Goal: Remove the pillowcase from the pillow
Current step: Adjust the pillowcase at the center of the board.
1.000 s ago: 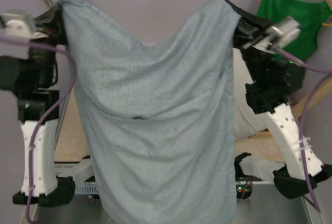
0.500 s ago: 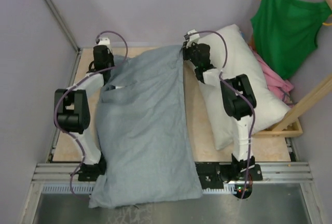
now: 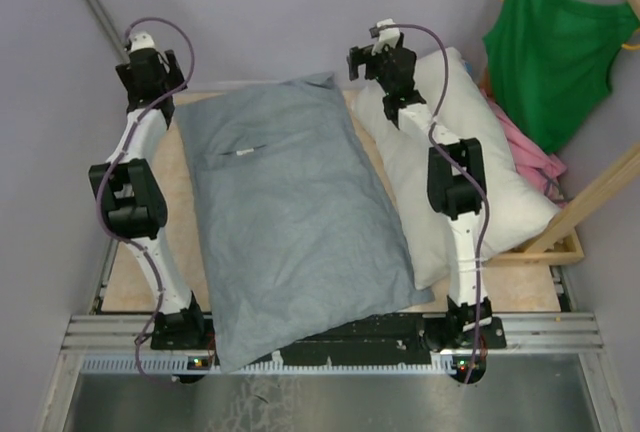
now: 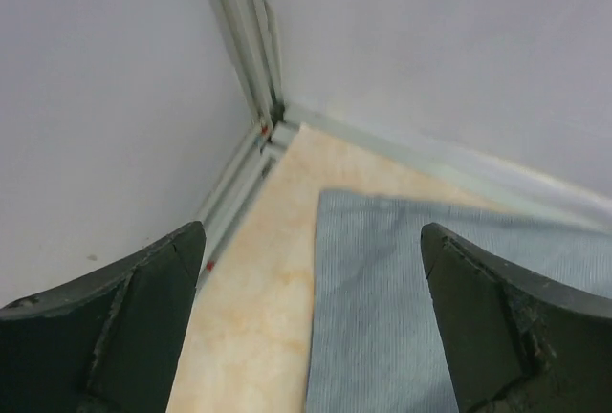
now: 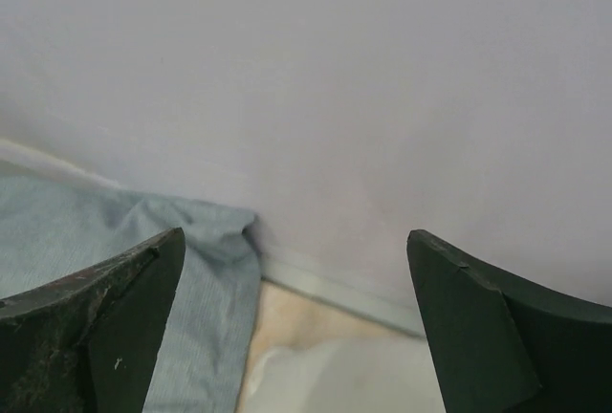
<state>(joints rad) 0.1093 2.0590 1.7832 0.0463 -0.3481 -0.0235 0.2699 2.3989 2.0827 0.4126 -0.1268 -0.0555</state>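
The pillowcase (image 3: pixel 300 222) lies spread out in the middle of the top view, held by neither arm. The left gripper (image 4: pixel 311 250) hangs released, its dark fingers (image 4: pixel 143 308) wide apart with nothing between them, above the cloth's far left corner in the upper left of the frame. The right gripper (image 5: pixel 292 260) is equally slack and spread, poised over the cloth's far right corner at upper centre, just beside the top end of the pillow (image 3: pixel 500 182).

From those corners the pillowcase runs down the frame as a broad, slightly slanted rectangle of pale grey-blue fabric with a fine woven grain. It is softly rumpled, with a short dark crease near its upper left. Its near edge drapes over the metal rail (image 3: pixel 110 337) at the bottom, between the two arm bases. Its right edge meets the left side of the pillow.

The pillow is plump, plain white and smooth, lying diagonally right of centre under the right arm. Its lower right side rests against a wooden tray (image 3: pixel 565 249).

The table (image 3: pixel 130 272) is a tan, faintly mottled board, bare along its left side. Matte lilac-grey walls enclose it, with a metal post (image 4: pixel 244 31) in the far left corner. At upper right a green tank top (image 3: pixel 560 42) hangs on a yellow hanger, and a pink garment (image 3: pixel 535 157) is bunched below it.
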